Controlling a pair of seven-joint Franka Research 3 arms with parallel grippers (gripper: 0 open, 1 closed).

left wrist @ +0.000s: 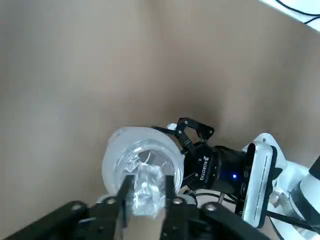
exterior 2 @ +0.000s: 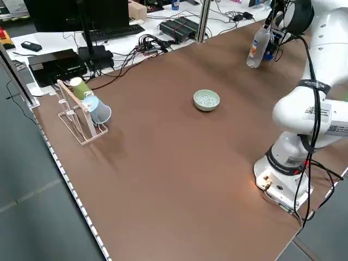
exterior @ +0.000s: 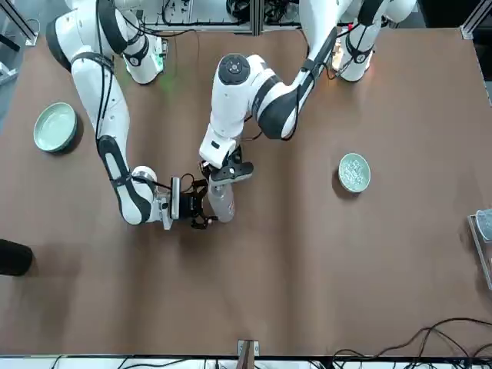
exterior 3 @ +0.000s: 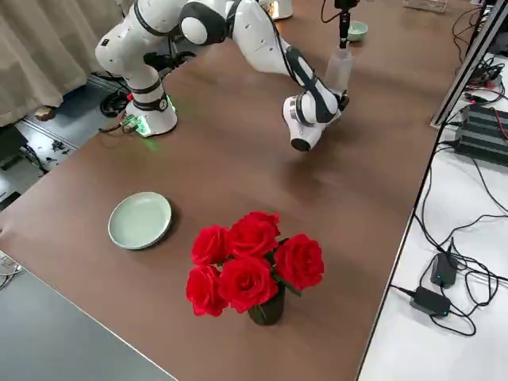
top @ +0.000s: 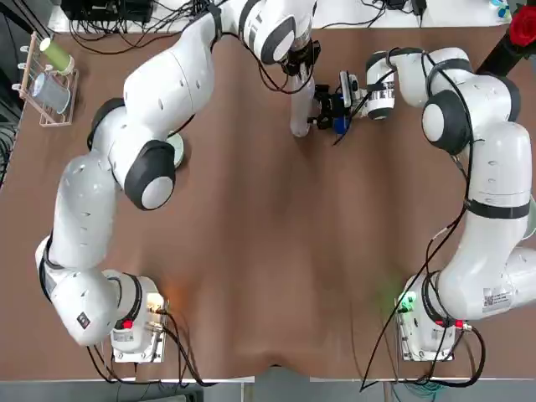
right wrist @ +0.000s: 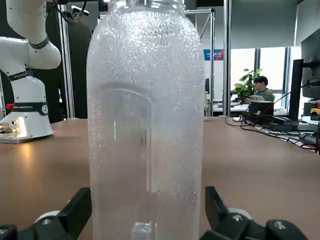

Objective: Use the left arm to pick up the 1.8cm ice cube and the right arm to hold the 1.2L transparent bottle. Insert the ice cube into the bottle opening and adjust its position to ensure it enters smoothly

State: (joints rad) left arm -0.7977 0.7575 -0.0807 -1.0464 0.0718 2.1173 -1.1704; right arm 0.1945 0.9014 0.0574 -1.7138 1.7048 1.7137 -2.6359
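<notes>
The clear bottle point(right wrist: 145, 125) stands upright on the brown table at the far middle point(top: 299, 117), with my right gripper point(exterior: 206, 207) shut on its lower body from the side. Its two fingers point(right wrist: 75, 215) press either flank of the bottle. My left gripper point(left wrist: 146, 189) hangs straight above the bottle opening point(left wrist: 142, 156). It is shut on a small translucent ice cube point(left wrist: 147, 192), which sits between the fingertips just over the round rim. From across the table the left gripper point(exterior: 221, 175) covers the bottle's point(exterior: 221, 201) neck.
A pale green bowl point(exterior: 354, 172) of ice cubes sits on the left arm's side. A pale green plate point(exterior: 55, 127) lies near the right arm's base. Red roses point(exterior 3: 254, 262) stand in a vase on the right. A cup rack point(top: 50, 79) occupies the far left corner.
</notes>
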